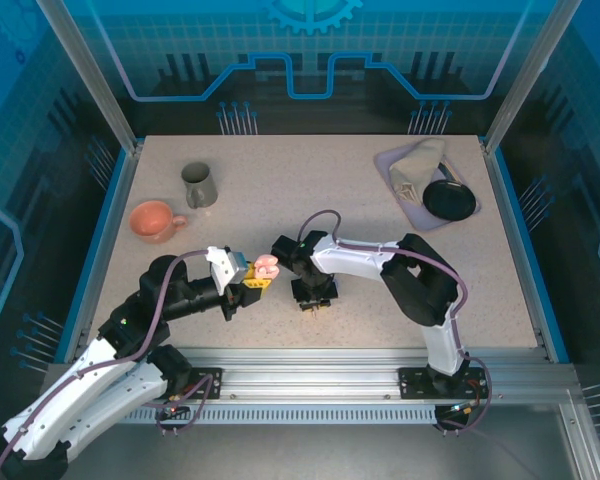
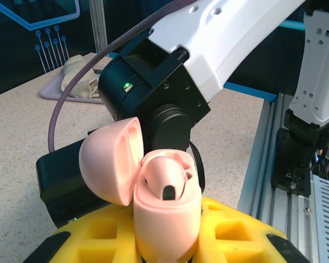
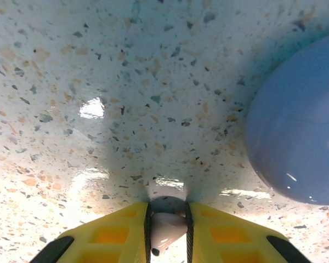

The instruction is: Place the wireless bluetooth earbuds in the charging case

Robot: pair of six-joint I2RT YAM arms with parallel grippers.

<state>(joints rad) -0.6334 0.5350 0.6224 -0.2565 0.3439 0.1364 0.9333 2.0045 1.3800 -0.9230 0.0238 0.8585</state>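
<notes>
My left gripper is shut on an open pinkish-beige charging case, held above the table. In the left wrist view the case stands upright between the yellow fingers. Its lid is swung open to the left, and one pinkish-beige earbud sits inside. My right gripper points straight down at the table just right of the case. Its yellow jaws are shut on a second pinkish-beige earbud, close above the speckled tabletop.
A rounded lavender case lies on the table just right of the right gripper. An orange cup and a grey mug stand at back left. A tray with a cloth and a black round object are at back right.
</notes>
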